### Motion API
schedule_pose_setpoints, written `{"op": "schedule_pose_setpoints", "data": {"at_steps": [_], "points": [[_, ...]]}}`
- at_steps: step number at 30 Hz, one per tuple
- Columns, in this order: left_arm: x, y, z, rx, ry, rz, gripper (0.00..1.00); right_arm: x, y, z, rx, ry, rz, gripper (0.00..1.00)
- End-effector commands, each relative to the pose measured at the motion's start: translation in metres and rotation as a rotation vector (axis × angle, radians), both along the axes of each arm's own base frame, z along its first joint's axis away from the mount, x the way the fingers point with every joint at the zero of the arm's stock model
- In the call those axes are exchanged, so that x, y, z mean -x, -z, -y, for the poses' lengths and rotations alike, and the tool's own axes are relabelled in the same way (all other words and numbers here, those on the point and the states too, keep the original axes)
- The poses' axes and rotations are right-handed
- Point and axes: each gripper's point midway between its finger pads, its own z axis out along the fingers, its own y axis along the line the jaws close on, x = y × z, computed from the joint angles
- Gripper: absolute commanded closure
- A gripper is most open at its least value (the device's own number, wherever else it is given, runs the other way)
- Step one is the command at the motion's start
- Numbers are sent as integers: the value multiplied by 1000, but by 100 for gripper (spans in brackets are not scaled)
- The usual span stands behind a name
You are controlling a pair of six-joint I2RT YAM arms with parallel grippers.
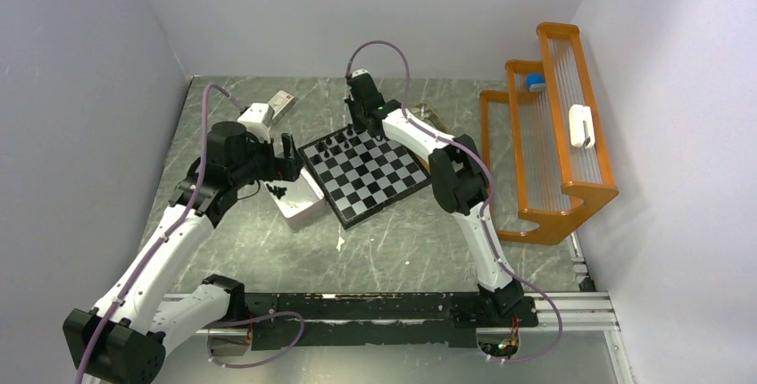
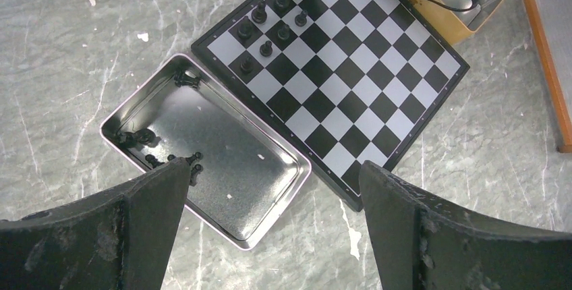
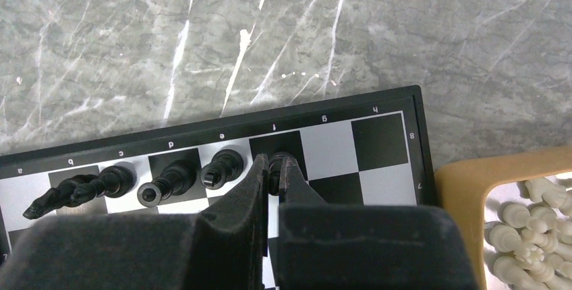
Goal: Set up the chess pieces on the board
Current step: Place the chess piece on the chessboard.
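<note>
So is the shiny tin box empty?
Not empty. The tin box holds a few black pieces near its edges; the rest is bare.

**A:** Where does the board (image 1: 375, 179) lie?

**B:** Mid-table, turned corner-on to the arms, on the grey marbled table (image 1: 402, 241). A few black chess pieces (image 1: 344, 143) stand along its far-left edge.

**A:** And the arms?

**B:** The right gripper (image 1: 361, 123) points down at the board's far corner, right by those pieces. The left gripper (image 1: 290, 162) hangs above the far end of a white box (image 1: 302, 207) just beside the board's left edge. Some dark pieces (image 1: 277, 191) lie in the box.

**A:** Anything else?

**B:** An orange rack (image 1: 553, 196) stands to the right, well apart from the board, with a blue thing (image 1: 535, 81) and a white thing (image 1: 580, 125) on it. A small pale carton (image 1: 281, 103) sits at the far left.
</note>
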Motion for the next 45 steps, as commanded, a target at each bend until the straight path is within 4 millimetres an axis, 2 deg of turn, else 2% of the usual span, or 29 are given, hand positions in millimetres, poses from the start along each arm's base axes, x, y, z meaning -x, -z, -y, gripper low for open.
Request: {"op": "schedule_pose_setpoints", "data": {"at_steps": [1, 14, 21, 36, 45], "points": [[-3, -5, -2, -10, -2, 29, 0, -6, -3, 1, -10, 12, -3, 98], [-2, -5, -2, -10, -4, 29, 0, -4, 14, -2, -17, 7, -50, 93], [-2, -6, -2, -11, -4, 31, 0, -4, 19, -2, -14, 10, -57, 83], [-2, -5, -2, -9, -5, 29, 0, -13, 17, -5, -26, 14, -43, 73], [-2, -3, -2, -9, -8, 23, 0, -22, -1, -4, -39, 20, -10, 69]]}}
